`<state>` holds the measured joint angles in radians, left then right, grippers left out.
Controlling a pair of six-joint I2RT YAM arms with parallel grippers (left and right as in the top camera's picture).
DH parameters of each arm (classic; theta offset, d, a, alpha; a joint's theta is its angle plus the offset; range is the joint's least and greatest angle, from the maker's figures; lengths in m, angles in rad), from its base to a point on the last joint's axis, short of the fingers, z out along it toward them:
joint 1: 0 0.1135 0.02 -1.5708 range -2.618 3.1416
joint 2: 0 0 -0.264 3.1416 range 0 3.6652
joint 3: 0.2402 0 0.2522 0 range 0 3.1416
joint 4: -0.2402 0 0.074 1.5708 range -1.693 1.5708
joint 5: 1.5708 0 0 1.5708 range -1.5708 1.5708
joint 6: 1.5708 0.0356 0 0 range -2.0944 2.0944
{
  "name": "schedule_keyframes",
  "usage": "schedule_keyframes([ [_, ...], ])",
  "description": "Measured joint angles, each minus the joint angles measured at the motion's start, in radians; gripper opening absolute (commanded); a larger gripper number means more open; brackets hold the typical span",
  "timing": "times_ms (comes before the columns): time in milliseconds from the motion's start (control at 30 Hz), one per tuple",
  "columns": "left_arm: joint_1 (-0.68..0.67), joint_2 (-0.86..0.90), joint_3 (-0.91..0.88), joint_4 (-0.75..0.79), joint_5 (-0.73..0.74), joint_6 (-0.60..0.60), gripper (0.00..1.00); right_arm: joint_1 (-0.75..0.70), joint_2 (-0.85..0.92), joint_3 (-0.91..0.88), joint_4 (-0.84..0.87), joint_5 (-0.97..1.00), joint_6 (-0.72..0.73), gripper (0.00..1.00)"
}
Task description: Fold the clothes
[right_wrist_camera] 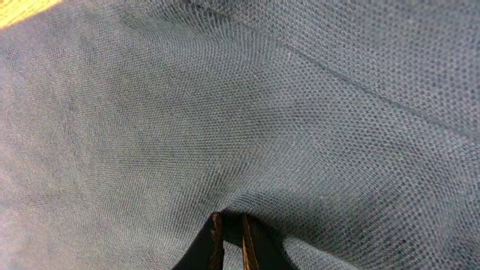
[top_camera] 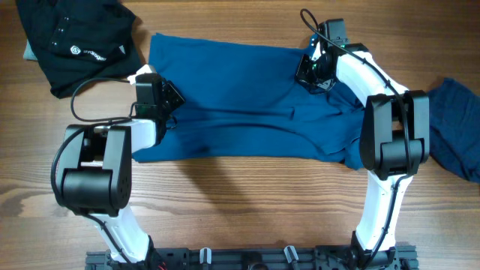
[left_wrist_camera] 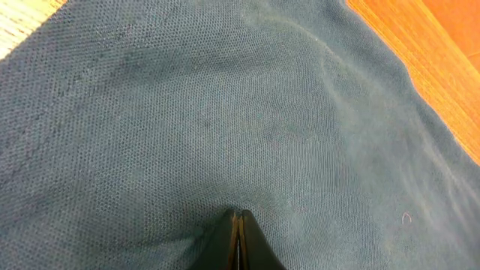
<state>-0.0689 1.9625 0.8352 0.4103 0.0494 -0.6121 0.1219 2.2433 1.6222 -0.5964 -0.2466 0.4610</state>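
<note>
A mid-blue T-shirt [top_camera: 232,97] lies spread flat across the middle of the table, with creases running between the two grippers. My left gripper [top_camera: 169,100] sits at the shirt's left edge. In the left wrist view its fingers [left_wrist_camera: 237,219] are pressed together, and the shirt's cloth [left_wrist_camera: 225,112] puckers at their tips. My right gripper [top_camera: 309,73] is at the shirt's upper right. In the right wrist view it [right_wrist_camera: 231,219] is shut on a raised fold of the cloth [right_wrist_camera: 262,112]. A darker blue garment [top_camera: 457,127] lies bunched at the table's right edge.
A black garment with a small white logo [top_camera: 75,41] lies crumpled at the back left corner. Bare wooden table [top_camera: 247,202] shows in front of the shirt and between the two arm bases. A strip of wood [left_wrist_camera: 439,52] borders the cloth in the left wrist view.
</note>
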Motion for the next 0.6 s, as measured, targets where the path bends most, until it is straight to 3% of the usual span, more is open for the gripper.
schedule_keyframes([
  [300,0.0,0.043,0.025,0.059,-0.026,-0.03,0.04,0.0,0.01,0.002,0.05,-0.016,0.007,0.12],
  [600,0.0,0.106,0.134,0.016,-0.037,-0.041,0.04,0.002,0.012,0.002,0.063,-0.023,0.006,0.18],
])
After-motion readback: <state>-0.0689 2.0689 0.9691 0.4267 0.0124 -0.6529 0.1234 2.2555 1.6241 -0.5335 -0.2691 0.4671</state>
